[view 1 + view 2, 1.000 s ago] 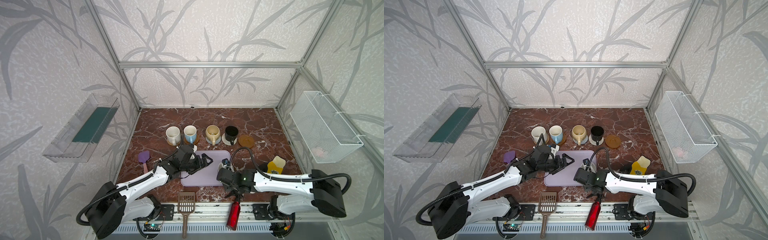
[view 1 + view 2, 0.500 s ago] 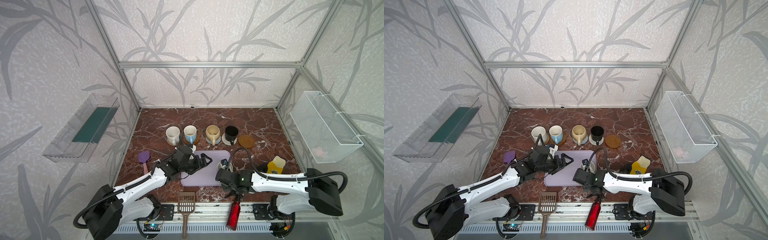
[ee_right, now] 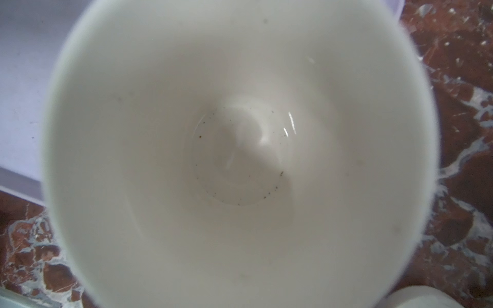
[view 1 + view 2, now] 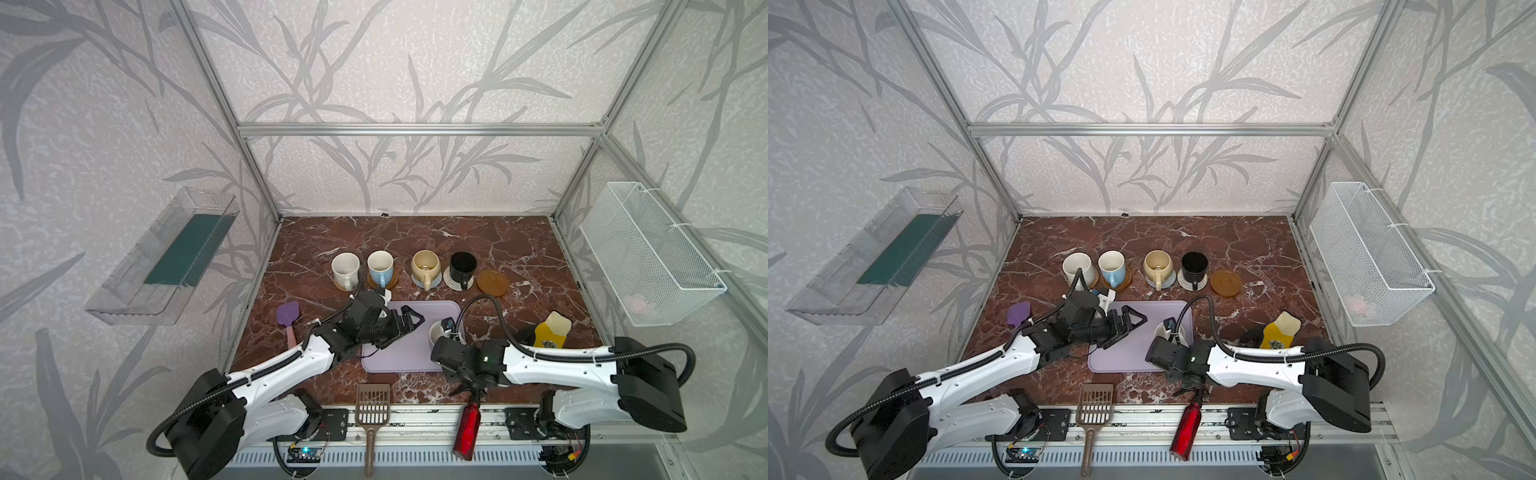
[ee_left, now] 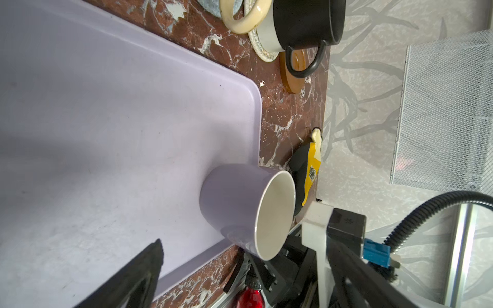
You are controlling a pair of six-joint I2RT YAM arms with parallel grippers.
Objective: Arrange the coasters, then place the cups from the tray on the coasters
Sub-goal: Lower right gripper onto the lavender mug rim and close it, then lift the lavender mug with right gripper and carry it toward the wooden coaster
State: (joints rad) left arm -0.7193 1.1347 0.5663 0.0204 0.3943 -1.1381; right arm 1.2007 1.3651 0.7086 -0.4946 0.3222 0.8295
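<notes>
- Standing in a row well beyond the right gripper [image 4: 444,341] are four cups seated on coasters [image 4: 449,283]: the white cup [image 4: 345,268], light blue cup [image 4: 380,266], cream-yellow cup [image 4: 424,266] and black cup [image 4: 462,266].
- The bare amber coaster [image 4: 492,282] lies just beside the black cup, ahead of the right gripper and toward its outer side.
- A yellow-and-black object [image 4: 550,332] lies to the gripper's outer side, close to the forearm. A red bottle [image 4: 467,428] and a brown scoop [image 4: 373,405] lie behind it at the table edge.
- The lavender cup [image 5: 234,208] stands upright directly under the right gripper, in the corner of the tray [image 4: 407,353] nearest that arm. The right wrist view looks straight down into its white inside.
- The right arm reaches low and almost level from its base, wrist bent down over the cup. Its jaws are clamped on the cup's near side, and the wrist hides the exact grip point.
- The left gripper [image 4: 409,322] hovers over the tray, across the cup from the right gripper, with its jaws spread wide and holding nothing.
- Compared with a second ago, the right jaws have come together and the wrist has edged slightly toward the tray. The lavender cup has shifted slightly toward the middle of the tray; the row of cups and the left gripper sit where they were.
</notes>
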